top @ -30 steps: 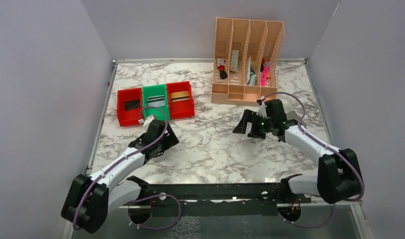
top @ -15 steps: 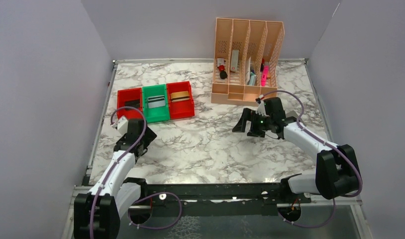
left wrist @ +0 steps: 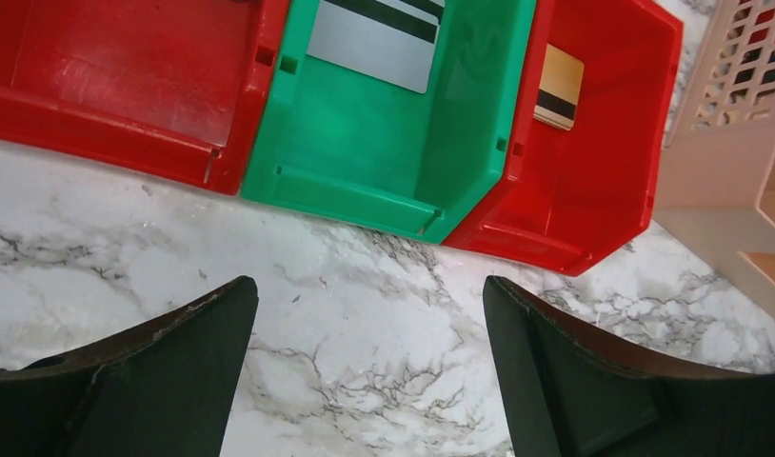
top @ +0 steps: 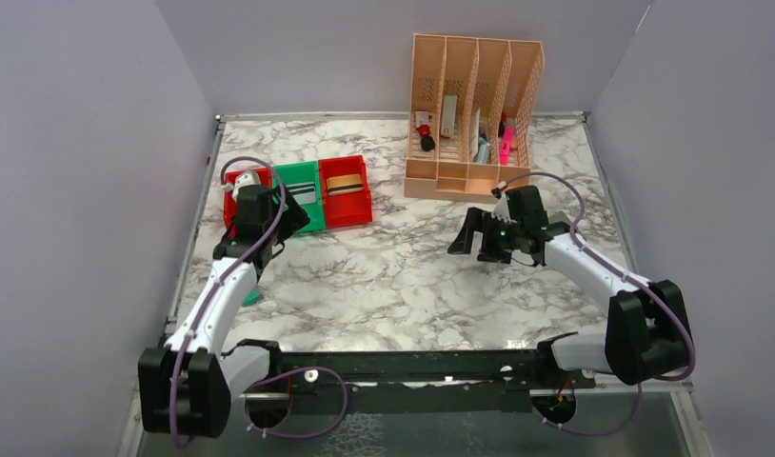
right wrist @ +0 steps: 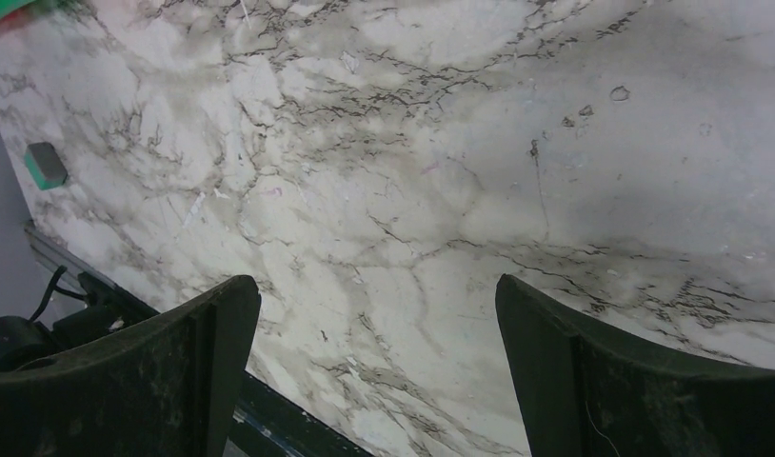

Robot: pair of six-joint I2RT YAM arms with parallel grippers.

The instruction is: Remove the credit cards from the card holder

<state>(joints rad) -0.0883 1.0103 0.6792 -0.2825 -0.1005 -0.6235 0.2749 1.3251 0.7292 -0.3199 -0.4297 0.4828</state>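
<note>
Left tool (top: 262, 217) swung up-frame, now just before green bin (left wrist: 355, 186), upper left; jaws wide, empty | right tool (top: 477, 236) unmoved, right of centre over bench (top: 393, 286); jaws wide, empty | silver-grey card (left wrist: 374, 43) lies in green bin; gold-tan card (left wrist: 558, 88) in red bin (left wrist: 603, 190) touching its right side

Two white arms (top: 212, 307) with black joints (top: 641, 338) and looping purple cables (top: 546, 177).

The left claw (left wrist: 367, 303) is held wide open at far left; the right claw (right wrist: 378, 300) is spread wide, angled downward.
</note>
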